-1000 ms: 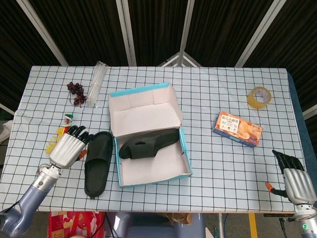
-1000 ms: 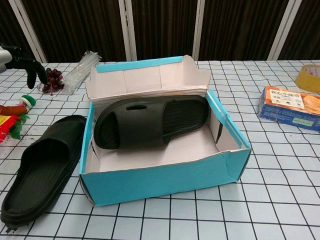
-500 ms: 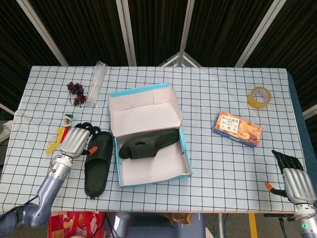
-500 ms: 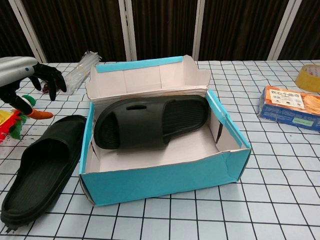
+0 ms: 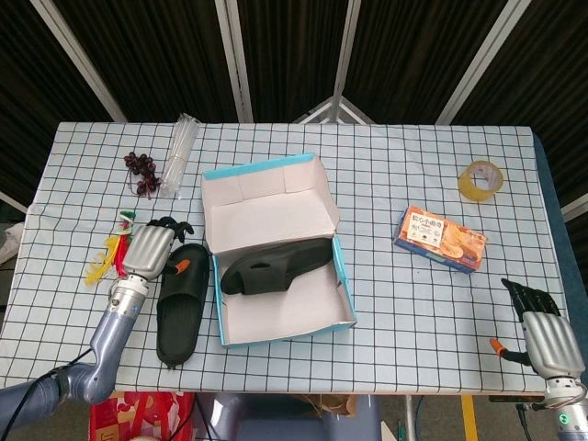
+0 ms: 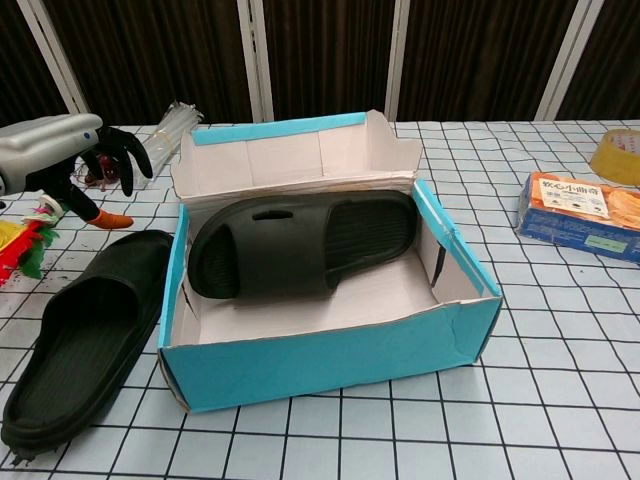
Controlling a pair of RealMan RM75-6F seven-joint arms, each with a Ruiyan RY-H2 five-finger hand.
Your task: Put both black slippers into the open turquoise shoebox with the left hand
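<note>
One black slipper (image 5: pixel 276 265) (image 6: pixel 300 243) lies inside the open turquoise shoebox (image 5: pixel 347 296) (image 6: pixel 330 365), leaning on the box's back wall. The other black slipper (image 5: pixel 181 303) (image 6: pixel 82 335) lies flat on the table just left of the box. My left hand (image 5: pixel 152 247) (image 6: pixel 75 160) hovers above that slipper's far end, fingers apart and pointing forward, holding nothing. My right hand (image 5: pixel 542 329) rests at the table's front right corner, far from the box, fingers spread and empty; the chest view does not show it.
A bunch of dark grapes (image 5: pixel 141 170) and a clear plastic bag (image 5: pixel 178 150) lie at the back left. Colourful toys (image 5: pixel 107 253) sit left of my left hand. An orange snack box (image 5: pixel 440 238) (image 6: pixel 583 214) and a tape roll (image 5: pixel 480 179) lie on the right.
My left hand has moved right and away from me, from beside the loose slipper to above its far end. The slippers, the box and the right hand have not moved.
</note>
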